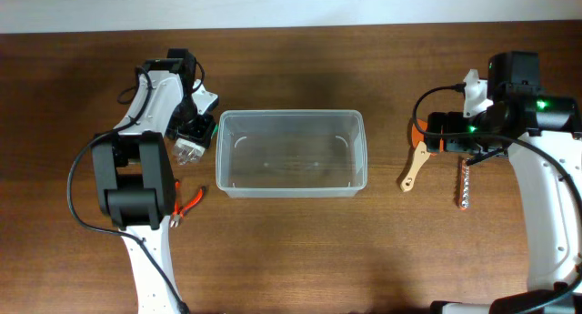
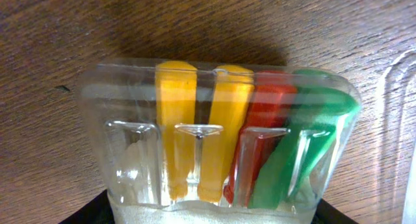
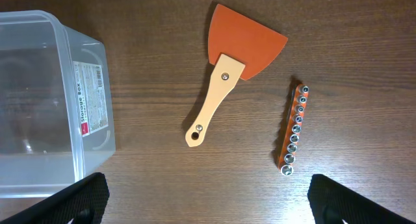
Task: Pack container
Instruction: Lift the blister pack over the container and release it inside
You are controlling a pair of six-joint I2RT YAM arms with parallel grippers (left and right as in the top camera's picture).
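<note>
The clear container (image 1: pixel 291 153) stands empty at the table's middle; its corner with a label shows in the right wrist view (image 3: pixel 45 100). My left gripper (image 1: pixel 194 127) is just left of it, fingers closed on a clear blister pack (image 2: pixel 214 139) of yellow, red and green pieces, which also shows in the overhead view (image 1: pixel 188 151). My right gripper (image 3: pixel 208 204) is open and empty, above a wooden-handled scraper with an orange blade (image 3: pixel 224 87) and an orange socket rail (image 3: pixel 294 130).
Orange-handled pliers (image 1: pixel 188 203) lie at the left, below the pack and partly under the left arm. The scraper (image 1: pixel 416 166) and socket rail (image 1: pixel 464 185) lie right of the container. Arm cables hang over both sides.
</note>
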